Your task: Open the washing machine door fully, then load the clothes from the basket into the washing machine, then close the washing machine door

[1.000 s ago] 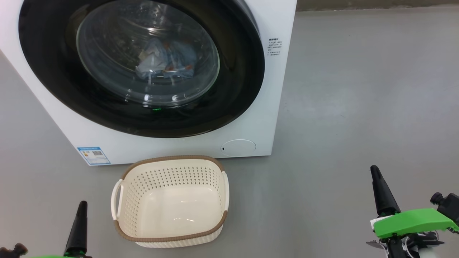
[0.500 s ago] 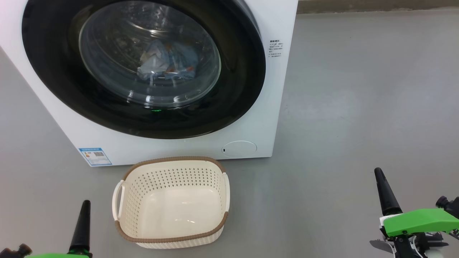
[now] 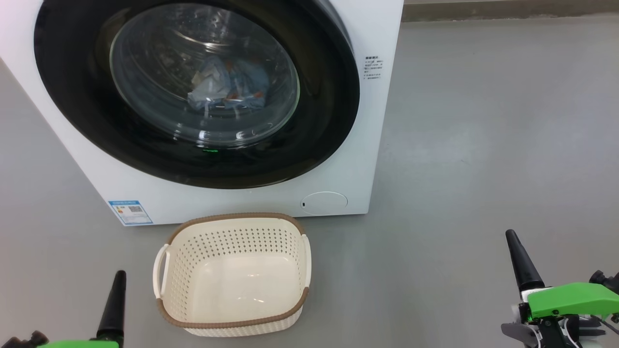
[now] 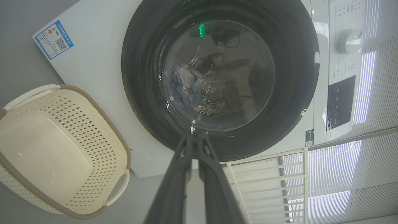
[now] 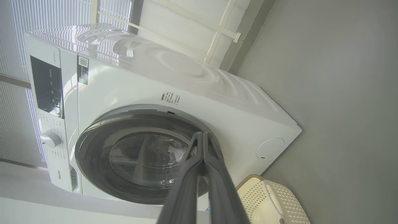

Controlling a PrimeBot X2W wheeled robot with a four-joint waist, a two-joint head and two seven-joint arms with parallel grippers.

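The head camera has shifted slightly, so the whole scene sits a touch lower in the head view. Left pincer (image 3: 120, 276) and right pincer (image 3: 510, 237) are both pinched tight, holding nothing. Ahead of them the washing machine door (image 3: 329, 96) is closed on the washing machine (image 3: 372, 145), with the clothes (image 3: 227, 89) behind its glass. The basket (image 3: 232, 216) lies between the pincers, nearer the left one. The blue label (image 4: 54, 39) carries a QR code, and its print is too small to read.

Bright, soft daylight; edges perhaps warped.
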